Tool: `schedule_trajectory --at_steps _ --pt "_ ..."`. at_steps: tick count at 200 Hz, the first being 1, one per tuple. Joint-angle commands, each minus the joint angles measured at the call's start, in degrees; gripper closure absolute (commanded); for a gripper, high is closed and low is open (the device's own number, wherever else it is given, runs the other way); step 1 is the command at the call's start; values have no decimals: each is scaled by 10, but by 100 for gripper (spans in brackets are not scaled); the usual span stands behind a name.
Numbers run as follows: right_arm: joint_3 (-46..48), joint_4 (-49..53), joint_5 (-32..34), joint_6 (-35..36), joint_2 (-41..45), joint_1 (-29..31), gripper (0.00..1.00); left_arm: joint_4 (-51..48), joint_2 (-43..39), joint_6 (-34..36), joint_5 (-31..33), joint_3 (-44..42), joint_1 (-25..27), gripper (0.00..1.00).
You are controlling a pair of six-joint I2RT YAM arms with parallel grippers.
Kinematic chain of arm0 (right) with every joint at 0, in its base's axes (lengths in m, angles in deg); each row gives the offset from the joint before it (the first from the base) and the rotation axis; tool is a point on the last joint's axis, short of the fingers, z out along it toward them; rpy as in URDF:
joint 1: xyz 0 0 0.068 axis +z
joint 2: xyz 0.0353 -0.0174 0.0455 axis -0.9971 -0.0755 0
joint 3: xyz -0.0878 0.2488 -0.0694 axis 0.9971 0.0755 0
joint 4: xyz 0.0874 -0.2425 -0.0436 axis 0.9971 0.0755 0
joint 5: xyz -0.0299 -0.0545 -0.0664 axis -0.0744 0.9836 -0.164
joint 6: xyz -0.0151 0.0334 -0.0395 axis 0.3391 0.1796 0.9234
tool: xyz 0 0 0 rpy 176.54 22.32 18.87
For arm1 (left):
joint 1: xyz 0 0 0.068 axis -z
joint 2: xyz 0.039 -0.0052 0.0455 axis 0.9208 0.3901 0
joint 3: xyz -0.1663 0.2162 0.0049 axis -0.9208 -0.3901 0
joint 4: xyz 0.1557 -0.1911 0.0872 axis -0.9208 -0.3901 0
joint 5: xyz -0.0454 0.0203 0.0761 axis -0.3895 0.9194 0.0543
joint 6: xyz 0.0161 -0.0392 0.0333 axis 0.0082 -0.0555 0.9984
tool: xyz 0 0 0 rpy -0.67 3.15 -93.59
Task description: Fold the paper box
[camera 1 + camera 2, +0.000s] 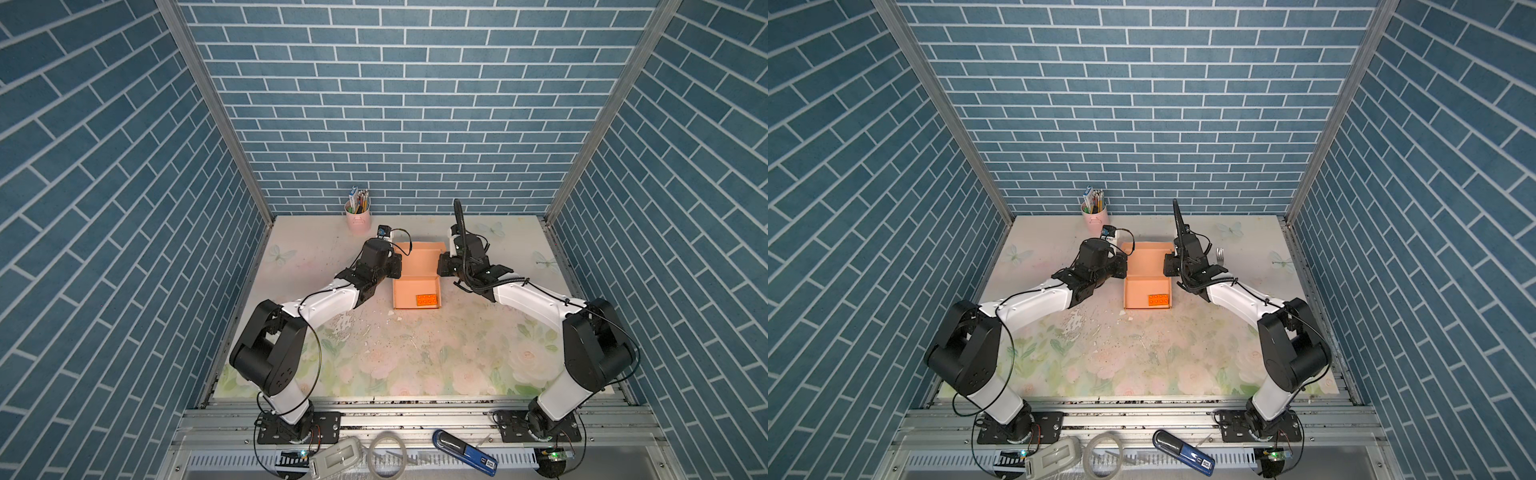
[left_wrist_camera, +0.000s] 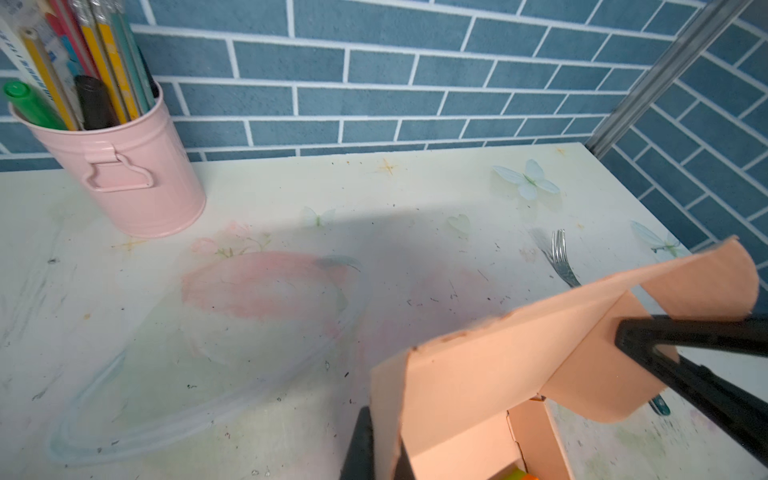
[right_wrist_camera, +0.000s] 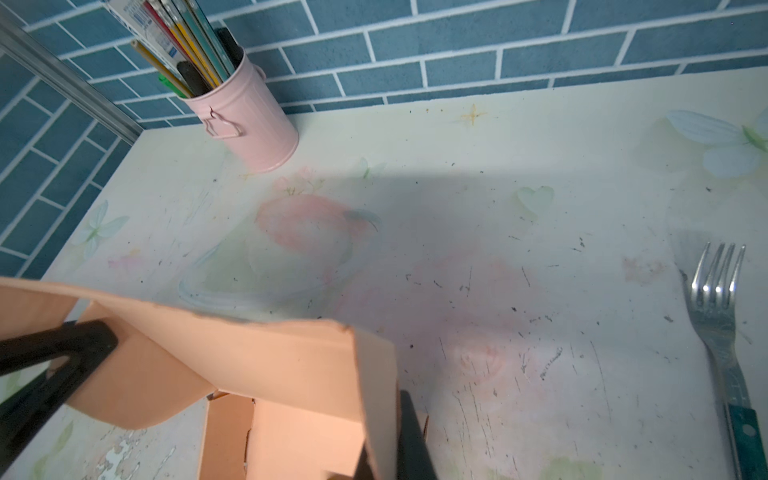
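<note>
Between the black left pincer (image 1: 397, 267) and the black right pincer (image 1: 440, 264), the peach-orange thin-cardboard paper box (image 1: 415, 291) sits on the pale flower-printed tabletop (image 1: 415, 357). Its shallow rectangular tray lies flat and open upward. The lid panel (image 1: 417, 259) rises at a slant from the tray's far edge, off the table. The left pincer is pressed together on the lid's side flap at its own end: in the left wrist view the thin card runs down between its fingers (image 2: 360, 444). The right pincer pinches the flap at the opposite end the same way, its fingers (image 3: 413, 436) close against the card in the right wrist view. Each wrist view also catches the other pincer across the lid, lying over a rounded ear flap; how much card sits inside that grip is hard to tell from there. A small bright-orange studded toy brick (image 1: 427, 300) lies inside the tray, on the arm-base side of the right pincer, near the tray's corner. Beyond the left pincer, by the blue brick-patterned back wall (image 1: 415, 124), stands a pink metal bucket (image 1: 358, 220) full of pencils and pens. A metal fork with a teal handle (image 1: 1220, 254) lies on the table just outward of the right pincer, apart from the box
</note>
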Motion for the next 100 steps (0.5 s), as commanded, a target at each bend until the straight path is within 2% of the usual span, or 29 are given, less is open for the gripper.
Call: schedule_trajectory --at_steps 1,100 --pt "2 -38 64 -30 -3 -4 100 38 -18 -17 84 -19 -2 99" --pt "92 -234 92 -19 -18 9 100 194 5 9 113 -85 16 95"
